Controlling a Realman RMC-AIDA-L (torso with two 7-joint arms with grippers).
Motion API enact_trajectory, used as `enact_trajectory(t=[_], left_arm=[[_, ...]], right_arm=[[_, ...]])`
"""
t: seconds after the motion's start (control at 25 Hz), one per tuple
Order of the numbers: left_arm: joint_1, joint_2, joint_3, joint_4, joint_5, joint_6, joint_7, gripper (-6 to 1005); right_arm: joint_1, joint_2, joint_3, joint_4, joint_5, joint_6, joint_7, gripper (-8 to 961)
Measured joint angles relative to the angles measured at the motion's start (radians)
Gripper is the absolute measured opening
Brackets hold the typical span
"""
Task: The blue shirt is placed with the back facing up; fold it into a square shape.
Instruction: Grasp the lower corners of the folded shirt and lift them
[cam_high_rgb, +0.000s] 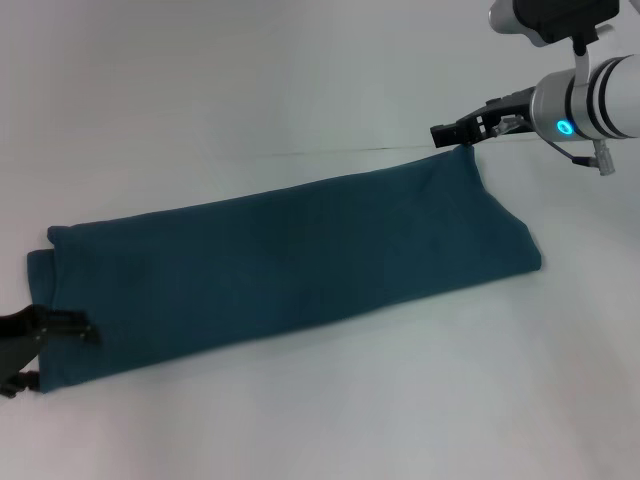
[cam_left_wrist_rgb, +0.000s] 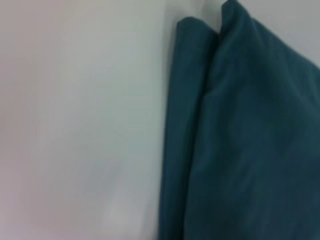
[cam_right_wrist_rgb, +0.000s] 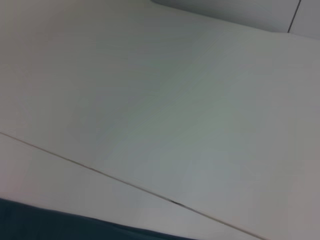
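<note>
The blue shirt (cam_high_rgb: 290, 255) lies on the white table as a long folded strip, running from near left to far right, plain side up. My left gripper (cam_high_rgb: 58, 355) is open at the strip's near-left end, one finger (cam_high_rgb: 65, 328) over the cloth edge and the other at the picture's border. The left wrist view shows that end's layered folds (cam_left_wrist_rgb: 240, 135) close up. My right gripper (cam_high_rgb: 455, 133) hovers at the far-right corner, which peaks up toward it; whether it touches the cloth I cannot tell. In the right wrist view, only a sliver of the shirt (cam_right_wrist_rgb: 50, 225) shows.
The white table (cam_high_rgb: 300, 90) extends all round the shirt. A thin dark seam (cam_high_rgb: 330, 151) crosses the tabletop behind the strip, also visible as a seam line (cam_right_wrist_rgb: 100, 172) in the right wrist view.
</note>
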Motion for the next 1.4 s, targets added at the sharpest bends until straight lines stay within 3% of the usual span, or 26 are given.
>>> enact_trajectory(t=[0.52,0.92,1.4], left_arm=[[0.036,-0.001,-0.006,0.058,0.021,0.039,-0.009,932],[0.003,-0.013,-0.001,0.027,0.014,0.020,-0.010,933],[-0.017,-0.008,-0.001,-0.019,0.011,-0.046,0.002,928]], right_arm=[[0.006,0.000,-0.007,-0.002,0.000,-0.001,0.001,935],[0.006,0.000,-0.018,-0.022,0.000,-0.001,0.009,935],[0.000,0.000,-0.019,-0.023,0.000,-0.004,0.007,935]])
